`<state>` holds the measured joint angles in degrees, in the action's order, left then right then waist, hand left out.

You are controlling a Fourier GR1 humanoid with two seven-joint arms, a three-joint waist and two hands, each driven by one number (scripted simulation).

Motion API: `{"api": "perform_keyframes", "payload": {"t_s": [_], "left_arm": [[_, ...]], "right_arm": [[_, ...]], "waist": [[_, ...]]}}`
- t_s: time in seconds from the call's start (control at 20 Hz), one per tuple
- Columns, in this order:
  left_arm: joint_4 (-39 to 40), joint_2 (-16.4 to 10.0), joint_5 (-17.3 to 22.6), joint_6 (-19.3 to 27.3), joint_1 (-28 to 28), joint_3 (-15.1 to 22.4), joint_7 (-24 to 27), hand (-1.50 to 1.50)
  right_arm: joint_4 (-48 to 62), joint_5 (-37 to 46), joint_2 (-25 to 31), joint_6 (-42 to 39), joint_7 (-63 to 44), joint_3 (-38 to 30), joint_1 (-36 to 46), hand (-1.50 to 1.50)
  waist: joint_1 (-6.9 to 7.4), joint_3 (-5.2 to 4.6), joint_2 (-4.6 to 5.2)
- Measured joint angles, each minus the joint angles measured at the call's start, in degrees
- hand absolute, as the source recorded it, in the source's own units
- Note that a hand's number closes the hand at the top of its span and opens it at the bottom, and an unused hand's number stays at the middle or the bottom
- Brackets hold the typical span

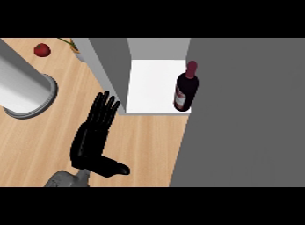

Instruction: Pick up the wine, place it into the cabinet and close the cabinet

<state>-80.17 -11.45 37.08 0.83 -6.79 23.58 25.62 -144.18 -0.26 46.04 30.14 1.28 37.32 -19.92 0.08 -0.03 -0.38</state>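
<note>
The wine bottle (186,88) stands inside the open cabinet (151,83), on its white floor and close to its right side, just beside the large grey panel (252,114) that fills the view's right. The left robot hand (89,140) is over the wooden table (148,145) and holds nothing. Its fingers (106,105) are straight and together, with the tips just beside the cabinet's grey left wall (109,66) and the thumb out to the right. A white cylinder (18,83) and a small red round thing (41,49) sit on the table at the left.
</note>
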Motion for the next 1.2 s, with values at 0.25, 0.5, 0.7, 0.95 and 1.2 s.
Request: {"api": "perform_keyframes", "payload": {"t_s": [0.25, 0.5, 0.7, 0.95, 1.2], "left_arm": [[-3.20, -4.54, 0.80, -2.28, 3.14, -2.87, 0.68, -1.50], [-4.84, -9.05, 2.59, -5.03, 5.15, -7.20, 0.80, -1.50], [-5.61, -12.16, 4.40, -7.55, 6.89, -10.42, 0.44, -1.50], [-5.88, -15.35, 6.25, -10.77, 8.69, -13.91, 0.38, -1.50], [-6.52, -17.63, 8.17, -12.92, 9.24, -16.37, -1.05, -1.50]], "right_arm": [[0.28, -0.33, 2.71, -6.14, 1.18, 4.41, 0.19, 1.50], [0.32, -0.53, 4.95, -10.82, 3.13, 7.31, 0.42, 1.50], [0.41, -0.51, 4.65, -11.99, 1.80, 9.19, 1.49, 1.50], [0.31, -0.30, 4.75, -12.17, 0.11, 10.29, 2.90, 1.50], [0.35, -0.13, 4.65, -12.96, -1.78, 11.12, 5.10, 1.50]], "waist": [[0.26, 0.00, -0.05], [0.00, -0.02, 0.03], [0.11, -0.07, 0.13], [0.20, -0.14, 0.12], [0.48, -0.19, 0.20]]}}
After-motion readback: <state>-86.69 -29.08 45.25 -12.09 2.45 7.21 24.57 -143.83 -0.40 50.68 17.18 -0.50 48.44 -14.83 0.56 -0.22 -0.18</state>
